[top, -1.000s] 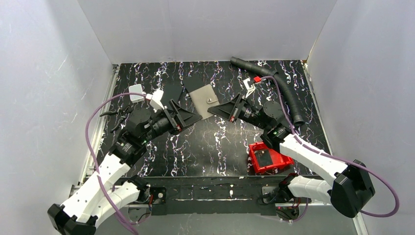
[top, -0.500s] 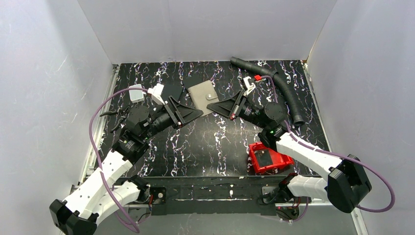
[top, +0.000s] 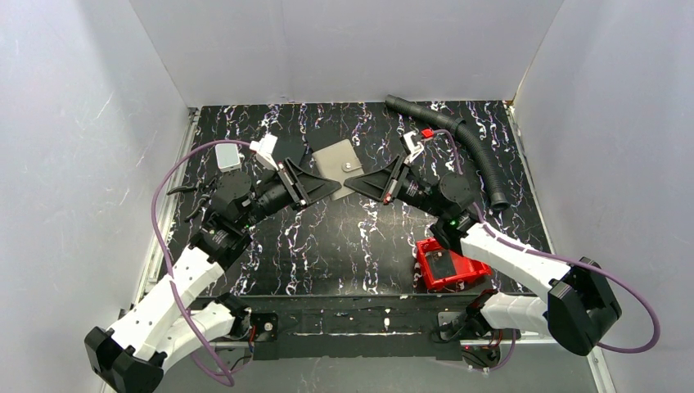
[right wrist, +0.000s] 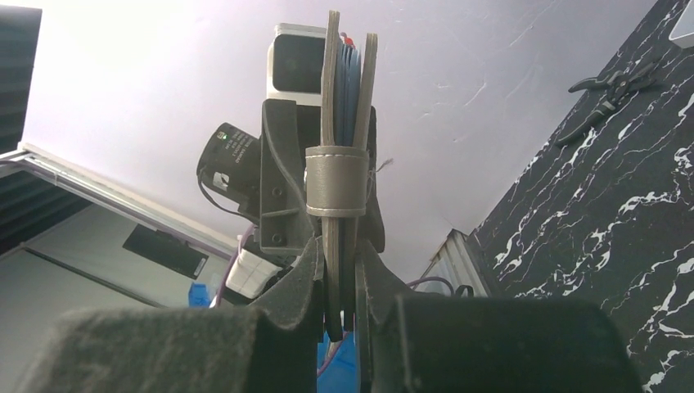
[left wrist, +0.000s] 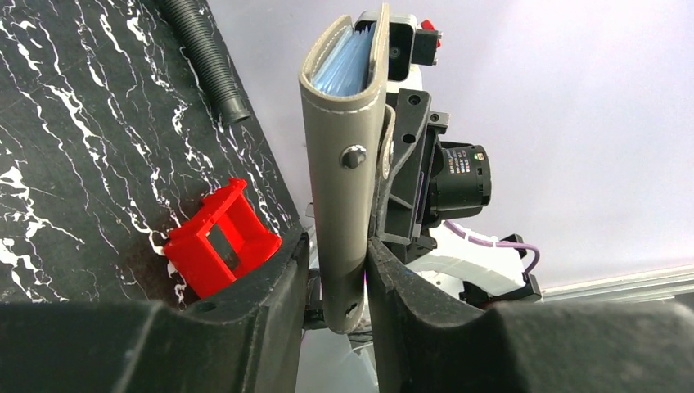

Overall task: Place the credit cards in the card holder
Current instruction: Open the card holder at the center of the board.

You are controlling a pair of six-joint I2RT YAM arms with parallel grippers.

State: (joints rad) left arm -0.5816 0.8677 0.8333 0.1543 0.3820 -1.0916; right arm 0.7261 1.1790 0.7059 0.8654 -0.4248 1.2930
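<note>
Closing in from a wide spread a second ago, the left gripper (left wrist: 337,270) now has its jaws narrow on the card holder (top: 337,155), one finger close against each taupe face at the holder's lower end. Over that second the holder has also shifted a little toward the back left of the bench (top: 344,246) and turned slightly. It hangs clear of the marbled surface, between the two arms. The right gripper (right wrist: 337,278) has kept its jaws narrow and clamped on the opposite edge. From the right wrist the holder is seen edge-on, its two covers nearly together with the snap tab (right wrist: 337,176) looped across them. Pale blue glossy layers show between the covers, but I cannot tell whether they are pockets or cards. A dark card (top: 442,264) lies flat inside the red tray (top: 473,268) at the near right of the bench, well apart from the holder. A black corrugated hose (top: 483,164) curves along the far right.
</note>
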